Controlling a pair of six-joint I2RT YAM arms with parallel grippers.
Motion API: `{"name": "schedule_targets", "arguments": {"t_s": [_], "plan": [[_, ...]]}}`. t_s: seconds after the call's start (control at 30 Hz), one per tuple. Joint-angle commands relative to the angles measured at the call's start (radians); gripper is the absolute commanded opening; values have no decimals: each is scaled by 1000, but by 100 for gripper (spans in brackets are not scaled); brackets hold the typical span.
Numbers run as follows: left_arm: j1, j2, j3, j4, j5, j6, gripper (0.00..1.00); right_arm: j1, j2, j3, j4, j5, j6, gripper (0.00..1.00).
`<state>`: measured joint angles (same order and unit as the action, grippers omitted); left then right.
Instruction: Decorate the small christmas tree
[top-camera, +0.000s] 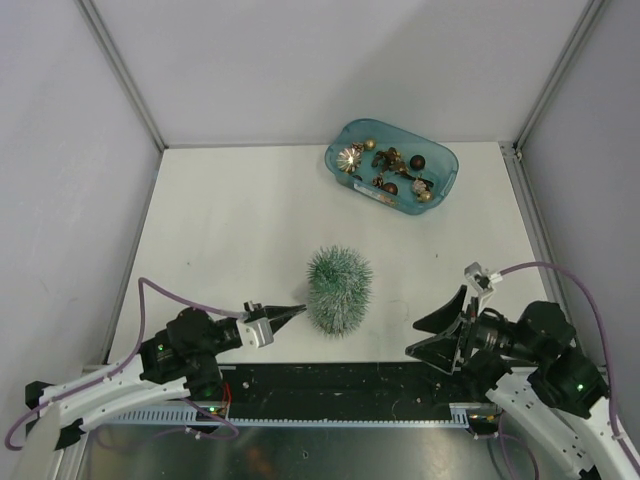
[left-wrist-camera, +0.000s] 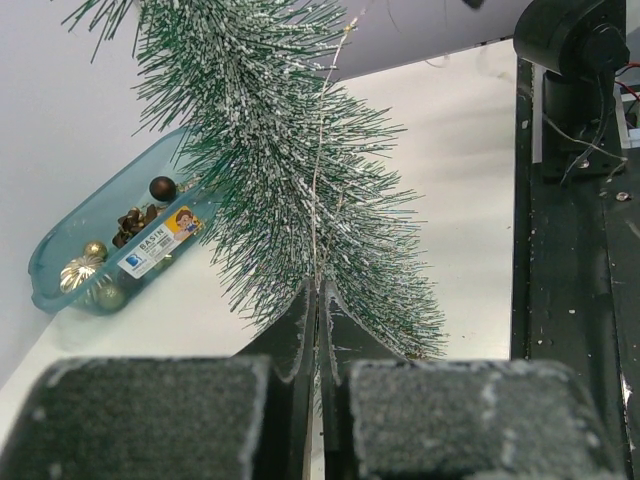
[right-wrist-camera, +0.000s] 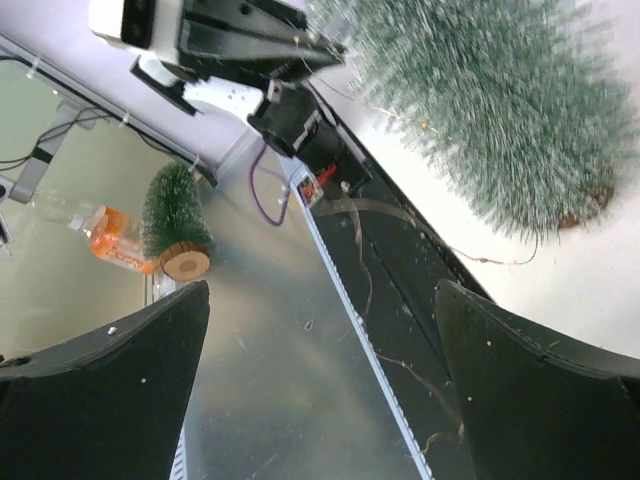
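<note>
1 teal tray (top-camera: 333, 166) holding baubles (top-camera: 417, 162), pinecones (left-wrist-camera: 130, 222); tree (top-camera: 338, 290) apart

A white table top (top-camera: 230, 230) fills the middle of the overhead view. It is enclosed at left, back and right by plain pale grey wall panels (top-camera: 330, 60) that meet at thin metal corner posts (top-camera: 122, 75). Along the table's near edge, across the lower part of the frame, runs a black strip (top-camera: 340, 385) with a pale slotted rail (top-camera: 330, 418) beneath it, and below that a sheet of dull reflective metal (top-camera: 300, 455). The light is soft and even, leaving only faint shadows on the table.
</note>
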<state>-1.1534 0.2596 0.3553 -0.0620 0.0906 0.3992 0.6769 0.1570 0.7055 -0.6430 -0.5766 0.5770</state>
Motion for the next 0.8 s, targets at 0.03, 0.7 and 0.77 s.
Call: {"name": "schedule_targets", "arguments": {"t_s": [0.03,0.7,0.77], "plan": [[15,8,-7,41,24,-25,0,-102,-27,-76,-107,-175,-19,99],[27,130,37,90,29,-68,0,-59,26,-333,214,-166,7,93],[29,139,46,89,21,-66,0,147,97,-345,287,15,11,91]]}}
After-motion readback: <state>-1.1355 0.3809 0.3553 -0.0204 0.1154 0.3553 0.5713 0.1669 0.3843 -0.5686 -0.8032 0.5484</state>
